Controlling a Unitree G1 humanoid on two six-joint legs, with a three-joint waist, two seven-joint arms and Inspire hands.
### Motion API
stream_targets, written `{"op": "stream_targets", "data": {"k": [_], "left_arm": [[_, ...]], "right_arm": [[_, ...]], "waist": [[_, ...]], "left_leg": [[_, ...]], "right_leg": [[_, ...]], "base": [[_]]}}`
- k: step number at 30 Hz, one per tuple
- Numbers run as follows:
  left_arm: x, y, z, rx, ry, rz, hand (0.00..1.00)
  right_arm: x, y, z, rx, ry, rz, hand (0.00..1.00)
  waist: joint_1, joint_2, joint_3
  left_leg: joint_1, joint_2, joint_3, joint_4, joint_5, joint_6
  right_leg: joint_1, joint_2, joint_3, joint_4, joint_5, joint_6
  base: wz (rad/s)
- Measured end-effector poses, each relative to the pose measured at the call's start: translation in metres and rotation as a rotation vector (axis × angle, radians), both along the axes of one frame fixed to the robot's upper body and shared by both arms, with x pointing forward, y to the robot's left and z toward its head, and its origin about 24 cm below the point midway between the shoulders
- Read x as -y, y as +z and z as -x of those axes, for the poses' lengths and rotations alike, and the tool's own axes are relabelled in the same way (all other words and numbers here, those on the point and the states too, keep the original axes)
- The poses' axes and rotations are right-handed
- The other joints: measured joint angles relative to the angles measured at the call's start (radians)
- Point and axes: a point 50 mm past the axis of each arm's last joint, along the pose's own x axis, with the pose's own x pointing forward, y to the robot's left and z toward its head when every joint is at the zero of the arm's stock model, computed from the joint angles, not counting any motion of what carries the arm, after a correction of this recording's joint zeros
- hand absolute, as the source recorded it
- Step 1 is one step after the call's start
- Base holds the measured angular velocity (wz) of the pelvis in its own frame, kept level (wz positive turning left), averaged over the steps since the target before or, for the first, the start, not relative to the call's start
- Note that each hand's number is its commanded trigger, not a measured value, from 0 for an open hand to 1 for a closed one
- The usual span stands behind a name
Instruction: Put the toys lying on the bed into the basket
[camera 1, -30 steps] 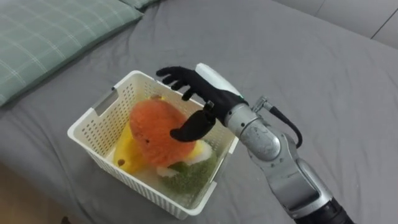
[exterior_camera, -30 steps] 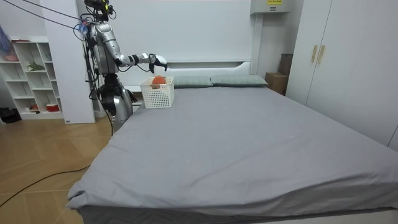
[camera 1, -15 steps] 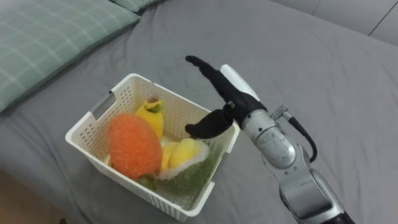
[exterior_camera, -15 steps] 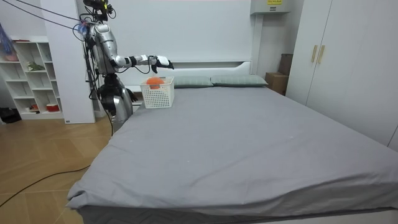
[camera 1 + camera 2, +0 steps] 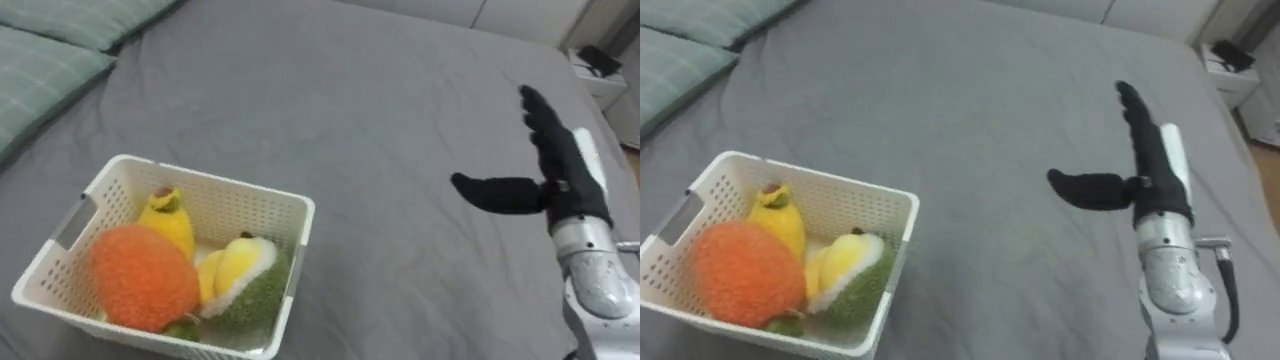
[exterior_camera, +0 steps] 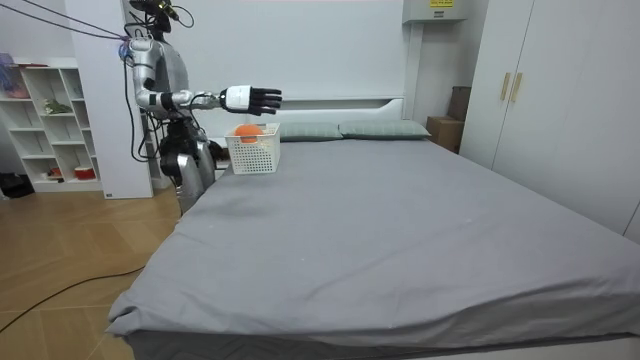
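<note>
One white basket sits on the grey bed, holding three plush toys: an orange ball, a banana and a yellow-green fruit. The right hand hangs over the bed well right of the basket, fingers straight, thumb spread, empty.

A grey-sheeted bed is recorded beneath the right hand. Green checked pillows are noted well to its left. White wardrobes are observed far beyond it, and a white shelf unit and wooden floor behind it.
</note>
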Motion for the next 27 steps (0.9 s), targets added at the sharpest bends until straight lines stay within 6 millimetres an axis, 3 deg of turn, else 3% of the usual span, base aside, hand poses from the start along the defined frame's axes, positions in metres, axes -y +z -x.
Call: {"op": "stream_targets", "data": {"k": [2, 5, 8, 12, 15, 17, 18, 19, 20, 23, 27], "left_arm": [[0.001, 0.0, 0.001, 0.0, 0.0, 0.001, 0.0], [-0.001, 0.0, 0.004, -0.001, 0.005, -0.003, 0.0], [0.0, 0.0, 0.002, 0.009, 0.012, -0.008, 0.0], [0.002, -0.001, 0.005, 0.005, 0.022, -0.003, 0.0], [0.002, -0.002, 0.006, 0.01, 0.022, 0.001, 0.0], [0.003, -0.003, 0.009, 0.0, 0.022, 0.007, 0.0], [0.003, -0.004, 0.011, -0.007, 0.022, 0.009, 0.0], [0.004, -0.004, 0.015, -0.02, 0.021, 0.014, 0.0], [0.004, -0.005, 0.017, -0.026, 0.02, 0.015, 0.0], [0.003, -0.006, 0.022, -0.047, 0.032, 0.028, 0.0], [0.004, -0.007, 0.025, -0.066, 0.031, 0.046, 0.0]], "right_arm": [[0.015, -0.002, 0.011, 0.022, -0.093, -0.043, 0.0], [0.027, -0.012, 0.022, 0.02, -0.18, -0.12, 0.0], [0.037, -0.041, 0.038, -0.048, -0.318, -0.233, 0.0], [0.047, -0.078, 0.063, -0.158, -0.473, -0.366, 0.0], [0.051, -0.124, 0.101, -0.31, -0.63, -0.494, 0.0], [0.046, -0.16, 0.145, -0.474, -0.775, -0.575, 0.0], [0.043, -0.169, 0.158, -0.525, -0.811, -0.591, 0.0], [0.036, -0.184, 0.183, -0.625, -0.867, -0.614, 0.0], [0.033, -0.189, 0.195, -0.671, -0.887, -0.626, 0.0], [0.014, -0.208, 0.256, -0.922, -0.95, -0.658, 0.0], [-0.002, -0.213, 0.289, -1.164, -0.865, -0.611, 0.0]], "waist": [[-0.016, 0.013, -0.0048], [-0.04, 0.018, -0.0031], [-0.06, 0.02, -0.0025], [-0.079, 0.022, -0.0014], [-0.093, 0.021, -0.0025], [-0.099, 0.026, -0.0047], [-0.102, 0.024, -0.007], [-0.109, 0.018, -0.0064], [-0.109, 0.018, -0.0056], [-0.115, 0.022, -0.0059], [-0.113, 0.02, -0.0063]], "left_leg": [[0.004, 0.007, 0.03, -0.002, -0.008, -0.001], [0.005, 0.012, 0.047, -0.002, -0.01, -0.003], [0.01, 0.023, 0.078, 0.0, -0.017, -0.009], [0.014, 0.028, 0.088, 0.0, -0.022, -0.013], [0.023, 0.031, 0.092, -0.002, -0.028, -0.015], [0.021, 0.031, 0.087, -0.001, -0.031, -0.015], [0.021, 0.031, 0.084, -0.001, -0.032, -0.015], [0.021, 0.031, 0.079, 0.0, -0.033, -0.014], [0.021, 0.031, 0.078, 0.0, -0.034, -0.014], [0.021, 0.026, 0.076, 0.0, -0.037, -0.013], [0.024, 0.024, 0.077, 0.004, -0.038, -0.013]], "right_leg": [[-0.008, 0.007, 0.033, 0.003, 0.006, -0.001], [-0.013, 0.015, 0.049, 0.002, 0.009, -0.003], [-0.023, 0.025, 0.077, 0.004, 0.014, -0.009], [-0.021, 0.032, 0.089, 0.003, 0.015, -0.011], [-0.011, 0.033, 0.088, -0.003, 0.014, -0.011], [-0.01, 0.034, 0.086, -0.004, 0.014, -0.01], [-0.009, 0.034, 0.084, -0.003, 0.014, -0.01], [-0.008, 0.034, 0.083, -0.003, 0.013, -0.009], [-0.008, 0.034, 0.084, -0.003, 0.013, -0.009], [-0.009, 0.036, 0.086, 0.0, 0.006, -0.007], [-0.007, 0.036, 0.086, 0.001, 0.005, -0.006]], "base": [[-0.4], [-0.23], [-0.29], [-0.11], [0.0], [0.02], [0.1], [0.07], [0.0], [-0.03], [-0.02]]}}
